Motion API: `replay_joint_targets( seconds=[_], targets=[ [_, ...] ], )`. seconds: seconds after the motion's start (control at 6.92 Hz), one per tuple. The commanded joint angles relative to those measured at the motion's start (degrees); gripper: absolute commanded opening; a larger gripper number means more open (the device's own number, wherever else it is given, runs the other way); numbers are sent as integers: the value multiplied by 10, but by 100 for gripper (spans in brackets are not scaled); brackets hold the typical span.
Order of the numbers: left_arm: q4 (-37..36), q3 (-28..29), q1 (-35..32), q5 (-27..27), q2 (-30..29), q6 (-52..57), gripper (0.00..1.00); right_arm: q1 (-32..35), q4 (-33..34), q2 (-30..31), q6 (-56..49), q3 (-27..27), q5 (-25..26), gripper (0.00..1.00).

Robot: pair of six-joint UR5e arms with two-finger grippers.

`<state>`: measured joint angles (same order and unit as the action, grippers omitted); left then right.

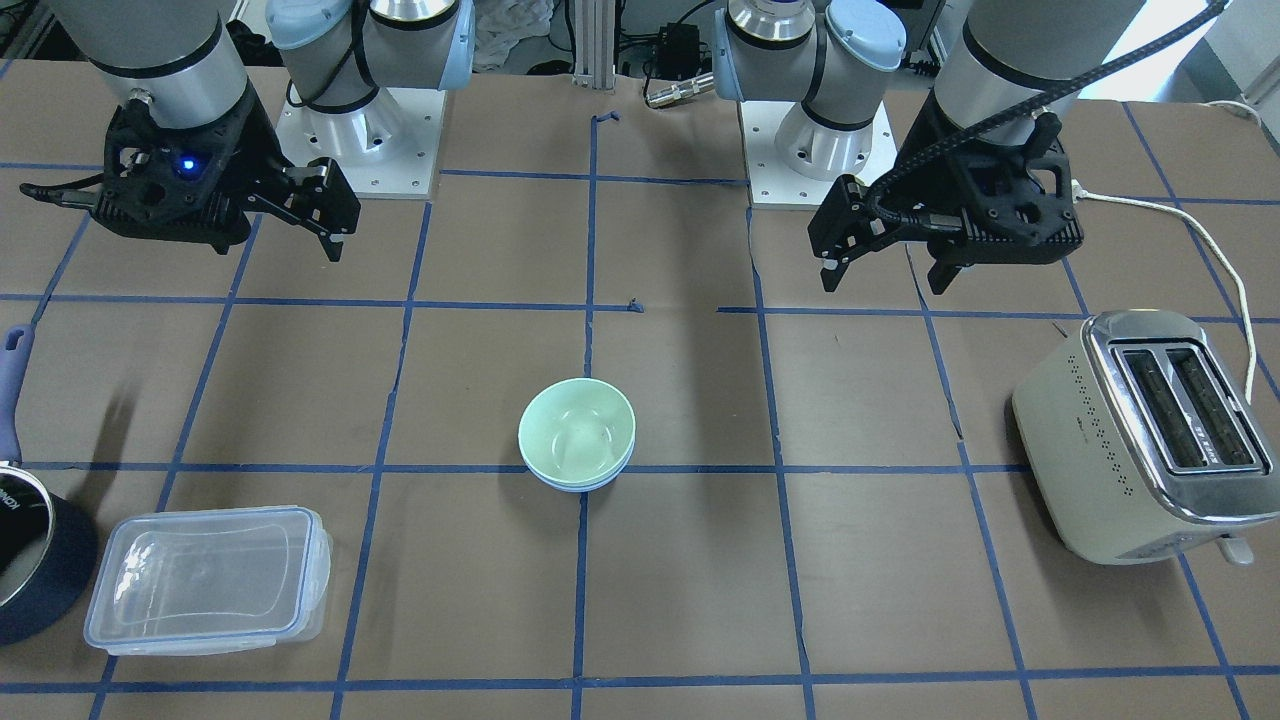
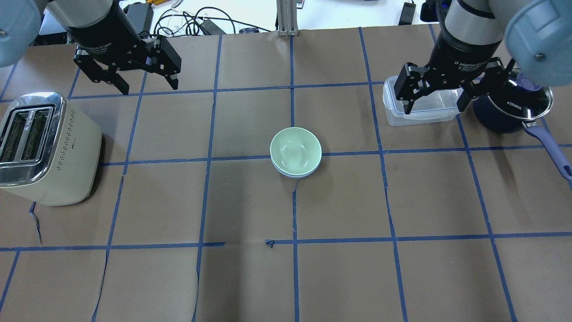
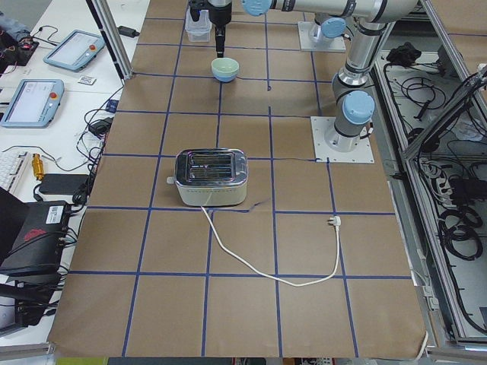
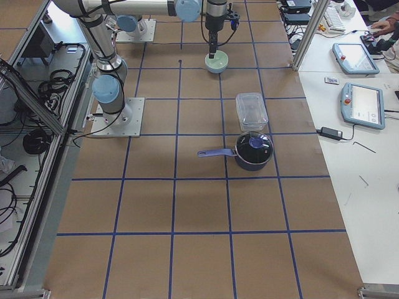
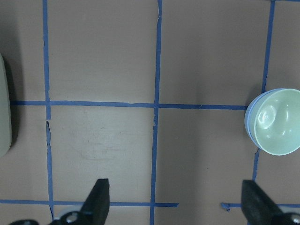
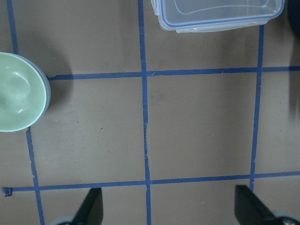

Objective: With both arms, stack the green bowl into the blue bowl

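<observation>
The green bowl [image 1: 577, 427] sits nested inside the blue bowl [image 1: 581, 485] at the middle of the table; only the blue rim shows beneath it. The stack also shows in the overhead view, green bowl [image 2: 295, 150] in blue bowl [image 2: 296, 175], and in the left wrist view [image 5: 276, 122] and right wrist view [image 6: 18, 91]. My left gripper [image 2: 140, 85] is open and empty, raised over the table's left side. My right gripper [image 2: 435, 105] is open and empty, raised over the right side. Both are well away from the bowls.
A cream toaster [image 2: 42, 150] stands at the left, its cord trailing on the table. A clear rectangular plastic container [image 2: 420, 109] and a dark navy pot with a handle [image 2: 514, 109] stand at the right. Blue tape lines grid the brown table.
</observation>
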<state>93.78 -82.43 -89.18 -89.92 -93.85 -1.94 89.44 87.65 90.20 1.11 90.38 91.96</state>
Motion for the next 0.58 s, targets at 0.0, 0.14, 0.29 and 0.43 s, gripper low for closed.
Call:
replay_joint_targets(
  seconds=[0.0, 0.14, 0.29, 0.43],
  targets=[
    [1, -1, 1, -1, 2, 0, 100, 0, 0, 1, 0, 0, -12, 100],
    [0, -1, 1, 0, 1, 0, 100, 0, 0, 1, 0, 0, -9, 100],
    [0, -1, 1, 0, 2, 0, 100, 0, 0, 1, 1, 0, -8, 100],
    [0, -1, 2, 0, 1, 0, 100, 0, 0, 1, 1, 0, -8, 100]
  ],
)
